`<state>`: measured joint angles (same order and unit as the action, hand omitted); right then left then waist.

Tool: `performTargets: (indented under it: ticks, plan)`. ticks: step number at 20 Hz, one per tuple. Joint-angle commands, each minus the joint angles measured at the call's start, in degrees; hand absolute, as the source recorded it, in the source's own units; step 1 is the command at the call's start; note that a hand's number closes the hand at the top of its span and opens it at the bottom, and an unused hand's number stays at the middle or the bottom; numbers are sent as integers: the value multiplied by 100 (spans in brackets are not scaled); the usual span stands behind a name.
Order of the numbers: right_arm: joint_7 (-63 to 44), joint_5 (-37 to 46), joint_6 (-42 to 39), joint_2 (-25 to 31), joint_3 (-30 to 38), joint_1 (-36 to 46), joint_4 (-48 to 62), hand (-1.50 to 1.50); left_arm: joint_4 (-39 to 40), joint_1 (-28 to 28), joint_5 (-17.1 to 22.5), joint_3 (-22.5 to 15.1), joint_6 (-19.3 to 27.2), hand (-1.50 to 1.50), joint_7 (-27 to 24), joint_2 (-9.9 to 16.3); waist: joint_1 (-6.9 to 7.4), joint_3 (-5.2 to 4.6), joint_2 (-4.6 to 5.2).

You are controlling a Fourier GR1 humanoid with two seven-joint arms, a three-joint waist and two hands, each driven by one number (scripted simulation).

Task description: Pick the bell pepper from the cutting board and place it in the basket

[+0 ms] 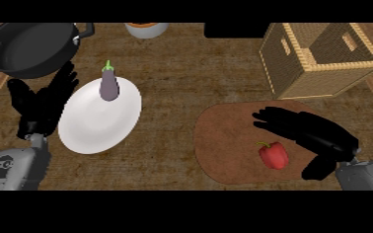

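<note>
1 open right hand point(310, 133) over bell pepper point(274, 155)

No text, label, brand, number or sign can be read anywhere in the head view. The only possible marking is a dark curved shape on the grey forearm point(18, 170) at the lower left edge, and it cannot be made out as a letter or a figure.
</note>
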<state>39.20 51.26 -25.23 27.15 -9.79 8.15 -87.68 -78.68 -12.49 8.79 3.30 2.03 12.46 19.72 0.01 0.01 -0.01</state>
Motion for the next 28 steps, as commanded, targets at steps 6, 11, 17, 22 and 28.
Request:
performTargets:
  ticks: [6,11,17,22,28]
  plan:
    - [482,586,548,-36,-153,-272,377,-150,-73,-41,-162,180,-206,0,148,-107,-4,0,1]
    - [308,970,815,-258,-265,-405,315,-150,259,-218,-120,488,-438,0,-50,-14,-12,-1,3]
    - [442,1664,1308,-257,-572,-166,659,150,251,-217,-248,423,-423,0,-66,-150,-8,0,9]
    - [311,1855,1289,-668,-594,-98,726,150,221,-179,-133,696,-643,0,56,-37,-4,-1,4]
    - [580,2010,1616,-712,-448,-206,929,150,72,-37,-352,643,-524,0,-27,-202,0,0,1]
